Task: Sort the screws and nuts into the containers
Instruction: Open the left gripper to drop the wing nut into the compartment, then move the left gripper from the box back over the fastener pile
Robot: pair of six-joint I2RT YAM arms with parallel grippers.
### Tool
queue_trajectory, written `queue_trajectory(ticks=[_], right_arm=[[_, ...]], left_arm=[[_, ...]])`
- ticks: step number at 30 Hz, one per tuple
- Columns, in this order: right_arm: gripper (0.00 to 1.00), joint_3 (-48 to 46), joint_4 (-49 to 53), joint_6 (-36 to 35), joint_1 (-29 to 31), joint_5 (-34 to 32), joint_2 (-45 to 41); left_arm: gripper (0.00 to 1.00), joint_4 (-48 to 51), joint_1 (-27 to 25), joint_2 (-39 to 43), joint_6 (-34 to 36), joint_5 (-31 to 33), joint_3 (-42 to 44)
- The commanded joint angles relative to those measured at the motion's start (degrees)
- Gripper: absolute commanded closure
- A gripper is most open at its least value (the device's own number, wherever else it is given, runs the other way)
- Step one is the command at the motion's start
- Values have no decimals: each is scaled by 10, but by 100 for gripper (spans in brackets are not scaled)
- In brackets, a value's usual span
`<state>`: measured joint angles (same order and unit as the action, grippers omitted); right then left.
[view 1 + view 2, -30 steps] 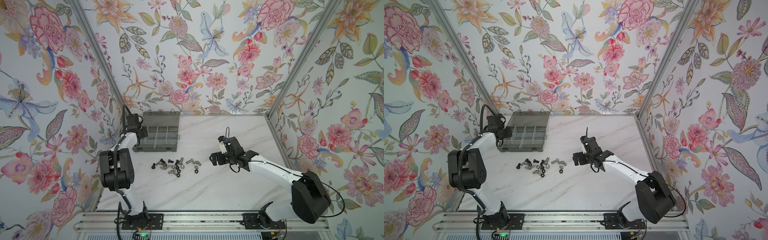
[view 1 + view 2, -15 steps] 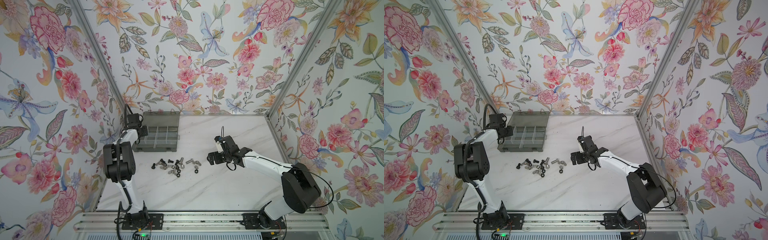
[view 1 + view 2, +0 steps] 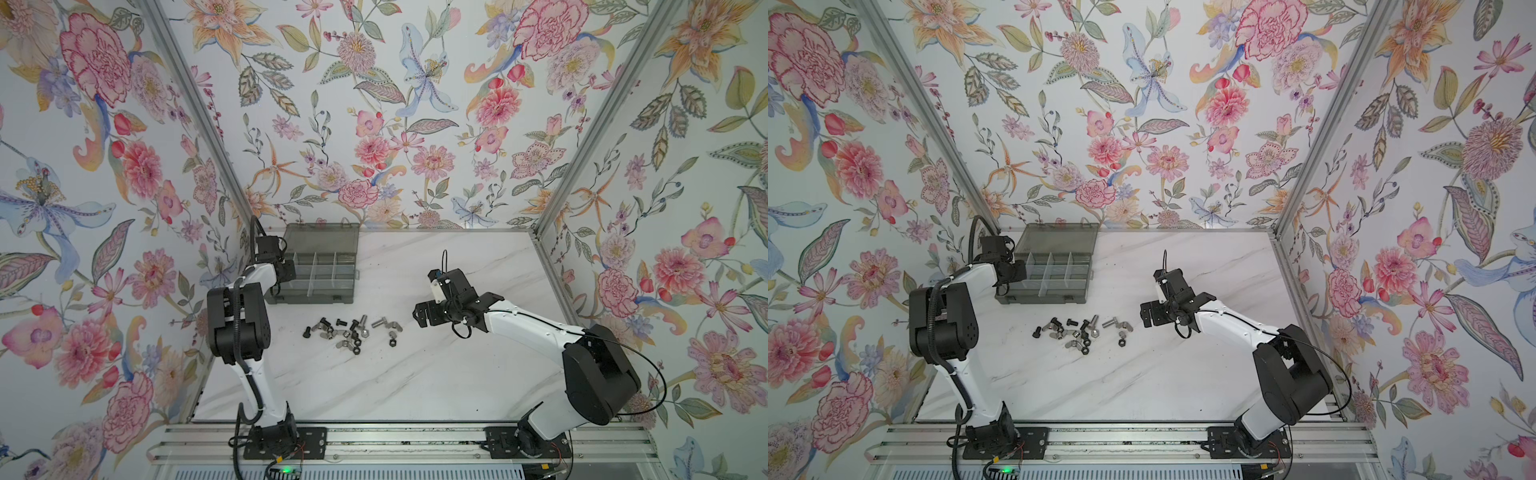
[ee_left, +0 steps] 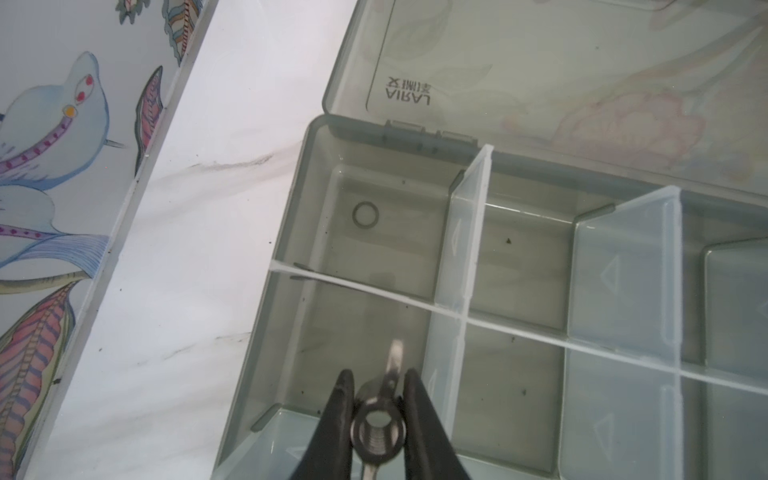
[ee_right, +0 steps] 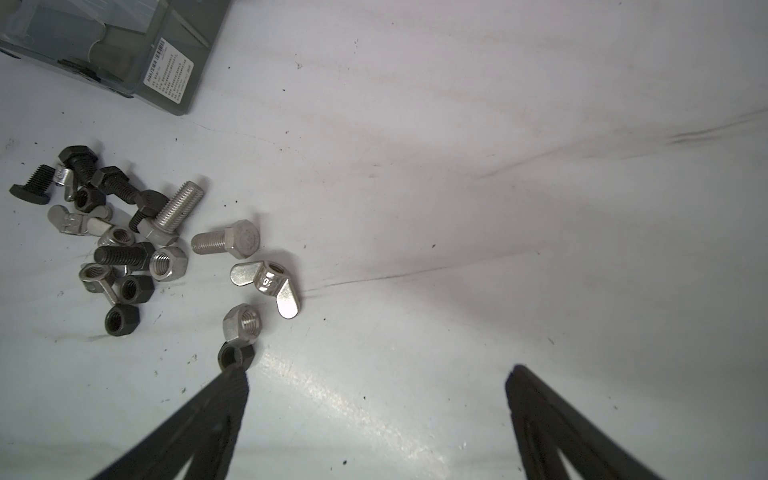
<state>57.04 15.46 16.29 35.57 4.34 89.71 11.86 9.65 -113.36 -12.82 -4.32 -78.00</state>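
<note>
My left gripper (image 4: pixel 379 376) is shut on a silver wing nut (image 4: pixel 377 432) and hangs over a cell (image 4: pixel 353 324) at the left end of the smoky-grey organiser box (image 3: pixel 311 298) (image 3: pixel 1042 300), whose lid lies open. The containers seen in the left wrist view hold no hardware. The other screws and nuts lie in a loose pile (image 3: pixel 353 330) (image 3: pixel 1084 332) on the marble table in front of the box. My right gripper (image 5: pixel 376 374) (image 3: pixel 422 313) stands open and empty just right of the pile, one finger next to a black nut (image 5: pixel 235 357).
Nearest my right gripper lie a silver hex nut (image 5: pixel 242 324), a wing nut (image 5: pixel 266 282) and a silver hex bolt (image 5: pixel 226 243). The left side wall (image 4: pixel 137 158) runs close beside the box. A floral back wall stands behind the box lid (image 3: pixel 320 239).
My left gripper has edged slightly over the box's left cells, still holding the wing nut. My right gripper has drifted a little toward the pile, and both arms' elbows have shifted.
</note>
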Motion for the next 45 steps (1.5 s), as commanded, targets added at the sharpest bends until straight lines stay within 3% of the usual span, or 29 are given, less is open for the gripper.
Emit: queue_trajectory(ticks=[1,4,8,16,22,30,45], right_arm=[[1,6,10,-7,3,7,2],[1,5,10,-4,3,6,-1],[1,3,10,-2,4,7,-7],[1,0,11,1,6,6,-23],[1,-9,12,4,8,5,-39],[1,-17,11,5,11,3,-49],[1,-26,11,9,38,-4,-51]], left_arm=[[100,-8,5,-2,2,-1,7],[97,-7,5,2,2,-2,7],[77,-11,5,11,0,3,10],[51,-23,5,41,-17,-11,22],[47,-32,1,81,-35,-16,46],[41,-16,-34,197,-47,5,111],[34,-30,-215,462,-168,25,402]])
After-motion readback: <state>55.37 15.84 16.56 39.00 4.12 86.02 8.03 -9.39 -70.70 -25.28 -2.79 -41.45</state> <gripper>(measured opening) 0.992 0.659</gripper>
